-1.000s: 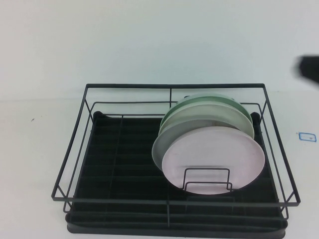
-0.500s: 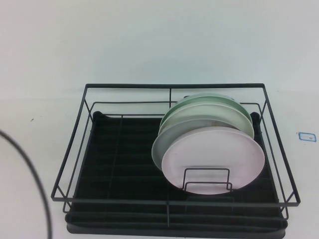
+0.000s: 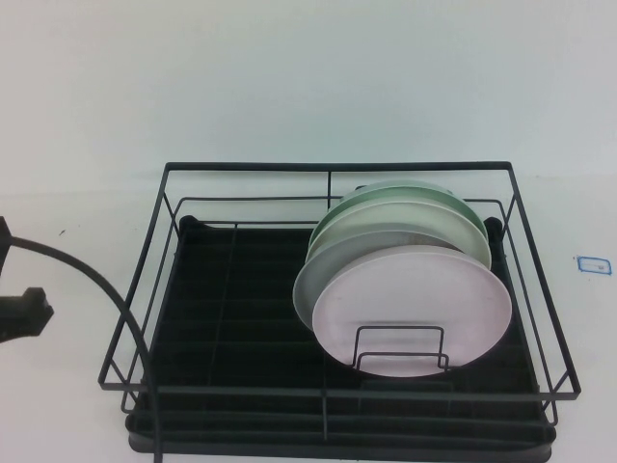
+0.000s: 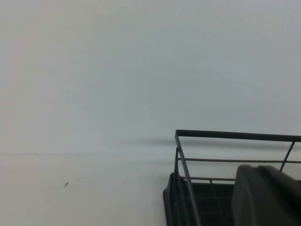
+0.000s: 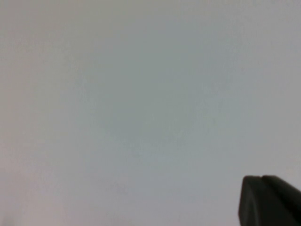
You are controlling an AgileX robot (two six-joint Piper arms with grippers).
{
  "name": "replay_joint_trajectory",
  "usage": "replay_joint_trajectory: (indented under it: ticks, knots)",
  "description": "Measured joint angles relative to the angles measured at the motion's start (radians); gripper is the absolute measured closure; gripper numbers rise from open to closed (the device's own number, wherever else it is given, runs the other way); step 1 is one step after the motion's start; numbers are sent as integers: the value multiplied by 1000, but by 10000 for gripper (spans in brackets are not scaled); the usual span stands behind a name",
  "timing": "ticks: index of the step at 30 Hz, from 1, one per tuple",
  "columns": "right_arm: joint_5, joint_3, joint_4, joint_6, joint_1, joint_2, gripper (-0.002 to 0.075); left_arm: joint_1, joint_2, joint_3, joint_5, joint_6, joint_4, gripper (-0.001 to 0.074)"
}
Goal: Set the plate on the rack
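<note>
The pale pink plate (image 3: 415,309) stands on edge at the front of a row of plates in the black wire rack (image 3: 333,167), leaning in the small wire holder (image 3: 400,349). My left gripper (image 3: 37,303) is at the table's left edge, outside the rack and apart from it. In the left wrist view it (image 4: 268,195) looks shut and empty, with the rack's corner (image 4: 235,135) beyond it. My right gripper (image 5: 270,200) shows only in the right wrist view, shut and empty over the bare white table.
A grey plate (image 3: 307,289) and pale green plates (image 3: 405,207) stand behind the pink one. The left half of the rack's ribbed tray (image 3: 231,299) holds nothing. A black cable (image 3: 116,299) arcs over the rack's left front. A small blue-edged label (image 3: 593,263) lies right of the rack.
The right arm's dark shape left the high view at the upper right. The left arm and its cable came into view at the left edge. The plates have not moved.
</note>
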Motion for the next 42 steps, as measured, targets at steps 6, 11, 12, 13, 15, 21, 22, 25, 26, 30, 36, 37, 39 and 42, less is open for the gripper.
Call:
replay_joint_trajectory:
  ticks: [6, 11, 12, 13, 15, 21, 22, 25, 26, 30, 36, 37, 39, 42]
  knots:
    - [0, 0, 15, 6, 0, 0, 728, 0, 0, 0, 13, 0, 0, 735]
    - [0, 0, 14, 8, 0, 0, 728, 22, -56, 14, 84, -120, 57, 735]
    - [0, 0, 14, 8, 0, 0, 728, 62, -108, 34, 47, -190, 39, 735]
    - [0, 2, 14, 8, 0, 0, 728, 99, -154, 59, -3, -237, 37, 735]
    - [0, 2, 16, 8, 0, 0, 728, 195, -275, 122, -143, -313, 67, 735]
    - [0, 6, 16, 8, 0, 0, 728, 410, -606, 242, -258, -461, 116, 735]
    - [0, 6, 16, 8, 0, 0, 728, 430, -636, 247, -233, -496, 113, 735]
    - [11, 6, 16, 8, 0, 0, 728, 471, -703, 267, -177, -606, 113, 735]
    - [12, 6, 16, 9, 0, 0, 728, 475, -705, 287, -175, -640, 113, 735]
    - [21, 6, 16, 9, 0, 0, 728, 472, -701, 394, -210, -673, 79, 735]
    - [31, 6, 16, 9, 0, 0, 728, 470, -716, 459, -364, -348, -23, 735]
    - [32, 6, 16, 9, 0, 0, 728, 470, -721, 459, -388, -223, -99, 735]
    - [33, 6, 16, 9, 0, 0, 728, 470, -721, 463, -441, 148, -360, 735]
    - [35, 6, 16, 11, 0, 0, 728, 470, -721, 468, -467, 634, -753, 735]
